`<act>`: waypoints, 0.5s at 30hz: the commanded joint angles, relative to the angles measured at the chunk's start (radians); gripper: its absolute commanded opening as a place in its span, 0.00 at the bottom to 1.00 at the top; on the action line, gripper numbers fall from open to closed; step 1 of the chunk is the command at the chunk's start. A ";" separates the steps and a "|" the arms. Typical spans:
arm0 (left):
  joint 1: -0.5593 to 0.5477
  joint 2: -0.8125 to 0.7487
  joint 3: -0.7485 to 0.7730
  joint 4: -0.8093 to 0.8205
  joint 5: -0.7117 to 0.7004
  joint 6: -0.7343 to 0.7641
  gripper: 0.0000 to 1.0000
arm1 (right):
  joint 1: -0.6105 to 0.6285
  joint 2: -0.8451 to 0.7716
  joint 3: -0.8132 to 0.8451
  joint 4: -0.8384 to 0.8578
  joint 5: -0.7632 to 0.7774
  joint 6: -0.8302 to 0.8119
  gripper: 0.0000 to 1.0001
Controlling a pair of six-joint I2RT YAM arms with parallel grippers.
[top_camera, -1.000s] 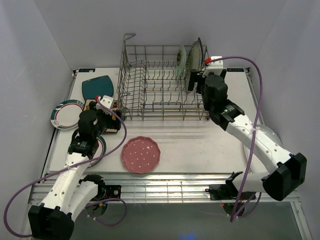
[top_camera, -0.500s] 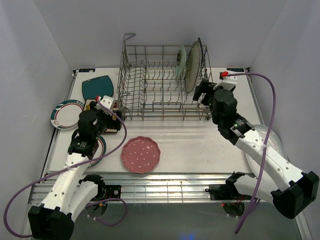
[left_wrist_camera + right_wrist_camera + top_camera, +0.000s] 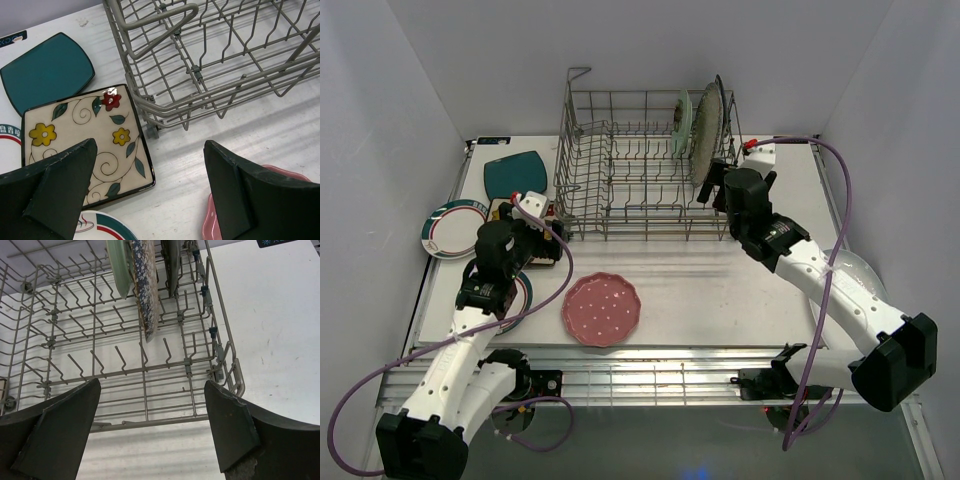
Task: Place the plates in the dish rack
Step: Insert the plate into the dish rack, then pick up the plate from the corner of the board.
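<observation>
The dish rack (image 3: pixel 582 185) holds three plates, all upright in its far right tines: a mint green plate (image 3: pixel 117 265), a speckled plate (image 3: pixel 145 285) and a darker one (image 3: pixel 172 265) nearest the rack's right wall. The others lie on the surface (image 3: pixel 720 290) outside the rack. A pink plate (image 3: pixel 602 309) lies in front of it. A floral square plate (image 3: pixel 85 142) and a teal square plate (image 3: pixel 47 70) are by its left front corner, and a rimmed round plate (image 3: pixel 450 228) is farther left. A white oval plate (image 3: pixel 855 280) lies off the rack's right front, partly under the right arm.

Both pairs of jaws are spread wide and hold nothing. The left jaws hang over the floral plate beside the rack's left front corner, and the right jaws are above its right side.

The likeliest trouble is the floral plate. It lies flat, close to the rack's foot, so a closing finger may push it against the wire instead of getting under it. It could also skid onto the second rimmed plate (image 3: pixel 102 227) on its side away from the rack. On the right, a careless swing past the rack's wall could knock the leaning speckled plate into the green one.
</observation>
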 commanded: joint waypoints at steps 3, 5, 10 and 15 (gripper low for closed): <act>0.003 -0.026 0.010 0.005 -0.003 0.006 0.98 | 0.000 -0.027 0.037 0.044 0.027 -0.031 0.90; 0.003 -0.029 0.012 0.005 -0.003 0.006 0.98 | 0.001 -0.031 0.023 0.059 0.011 -0.029 0.90; 0.003 -0.042 0.010 0.003 0.000 0.006 0.98 | 0.000 -0.047 -0.007 0.084 -0.077 -0.057 0.90; 0.003 -0.034 0.012 0.003 0.009 0.006 0.98 | 0.000 -0.048 -0.003 0.060 -0.086 -0.062 0.90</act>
